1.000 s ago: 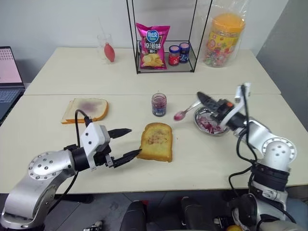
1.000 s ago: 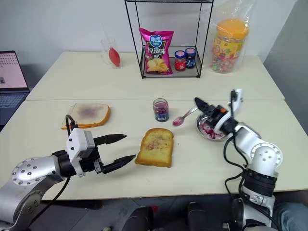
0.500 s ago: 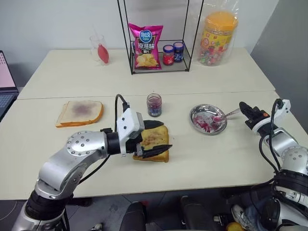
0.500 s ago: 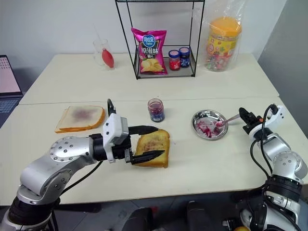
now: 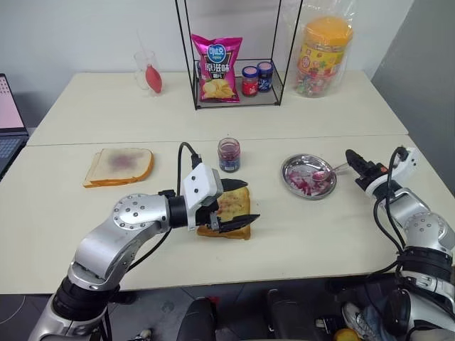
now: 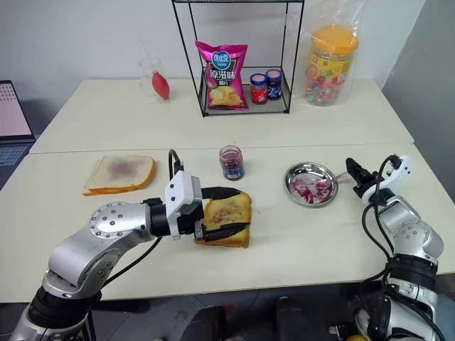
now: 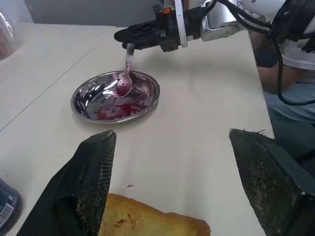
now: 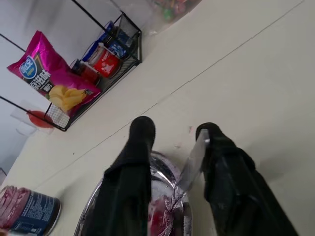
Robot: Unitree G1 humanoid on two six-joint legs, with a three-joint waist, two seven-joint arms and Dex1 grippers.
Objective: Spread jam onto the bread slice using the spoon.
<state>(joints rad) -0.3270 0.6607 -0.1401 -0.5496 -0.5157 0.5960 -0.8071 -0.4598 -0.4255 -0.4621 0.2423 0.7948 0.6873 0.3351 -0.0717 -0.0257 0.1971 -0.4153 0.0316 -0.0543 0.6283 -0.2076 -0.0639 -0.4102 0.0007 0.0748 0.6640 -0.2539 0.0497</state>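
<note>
Two tables pushed together, seam running across. Two bread slices: golden toast (image 5: pixel 227 211) near the front middle, jam smear on top; a paler slice (image 5: pixel 119 165) with a purple stain well off to the robot's left. Four jars: one open jam jar (image 5: pixel 229 155) just behind the toast, two lidded jars (image 5: pixel 256 79), one red and one blue, side by side on the wire rack (image 5: pixel 200 99) at the back, and a third there partly behind the chip bag. One chip bag (image 5: pixel 219 68) in the same rack. One candy tub (image 5: pixel 320 51) in a plastic bag right of the rack. One glass (image 5: pixel 146 70) with something red in it left of the rack. One steel dish (image 5: pixel 307 176), jam-smeared, right of the toast. One laptop (image 5: pixel 7 121) at the far left edge.

One spoon (image 7: pixel 126 73): bowl down in the dish, red jam on it, handle sloping up to the right gripper (image 8: pixel 173 133). That gripper sits at the dish's right rim with fingers parted; the handle leans on one finger (image 8: pixel 219 147), the other finger stands clear of it, so no firm pinch, and I cannot tell whether it counts as holding.

Left gripper (image 5: pixel 237 202) is spread wide, hovering above the toast, not touching it.
</note>
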